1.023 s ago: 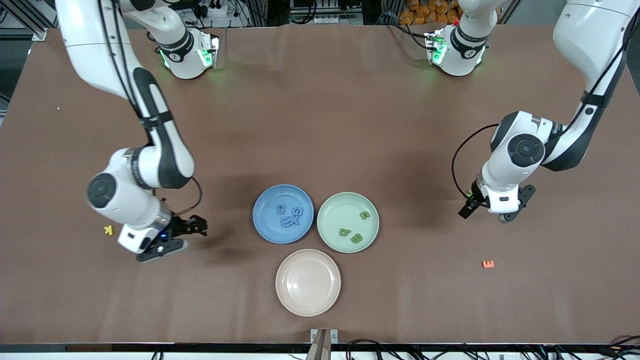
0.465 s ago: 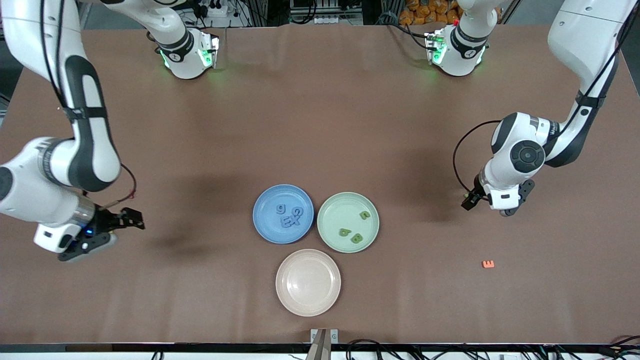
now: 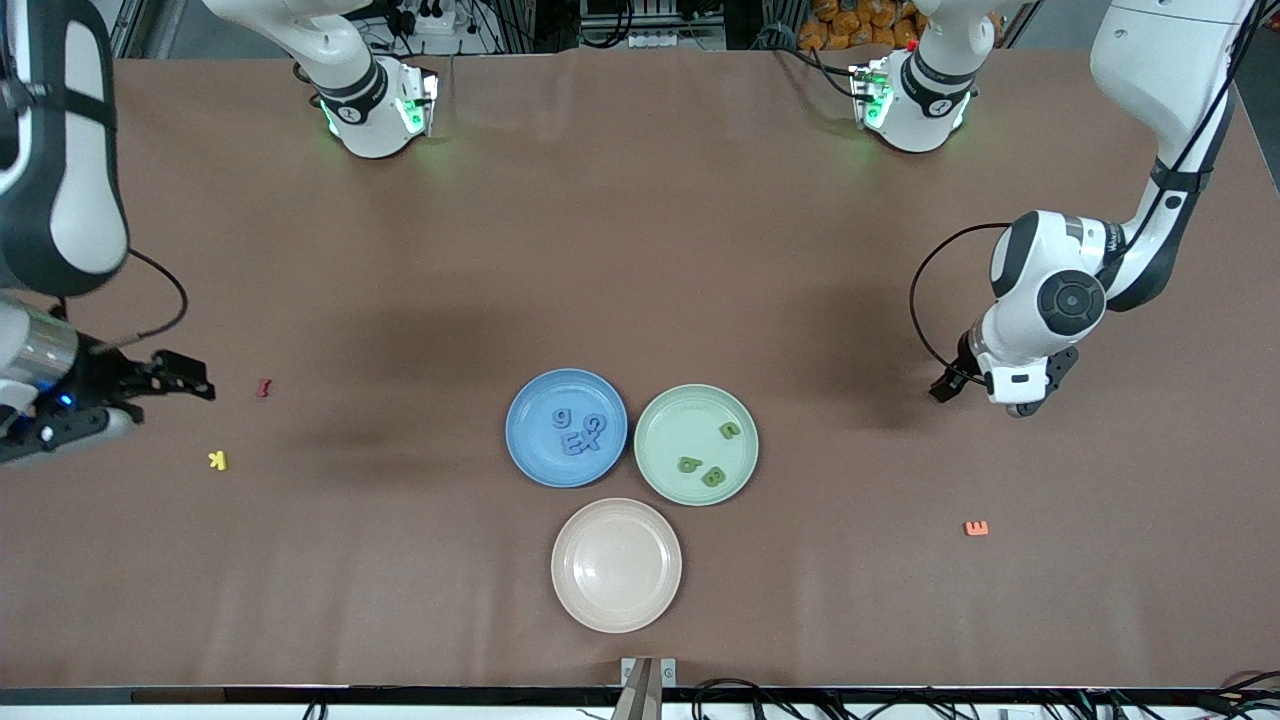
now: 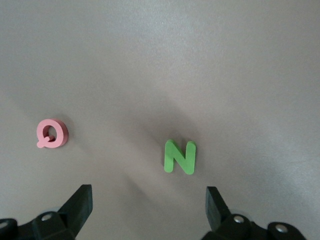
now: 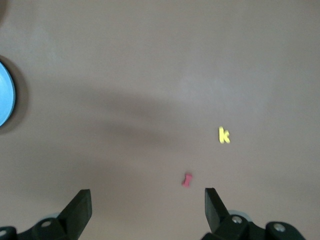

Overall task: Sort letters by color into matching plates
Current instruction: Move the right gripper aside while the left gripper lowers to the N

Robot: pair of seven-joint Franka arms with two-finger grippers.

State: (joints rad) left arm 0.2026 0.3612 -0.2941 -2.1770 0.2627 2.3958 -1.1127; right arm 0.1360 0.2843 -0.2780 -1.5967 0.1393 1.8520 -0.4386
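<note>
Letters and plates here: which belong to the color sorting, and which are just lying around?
Job: blue plate with blue letters; green plate with green letters; loose green N.
Lying about: white plate, yellow k, red piece, orange E, pink Q.

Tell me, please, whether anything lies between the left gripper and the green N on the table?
Nothing visible does. In the left wrist view the left gripper is over bare table with jaws open, and the green N lies flat just ahead of them. The pink Q lies off to one side, apart from it.
</note>
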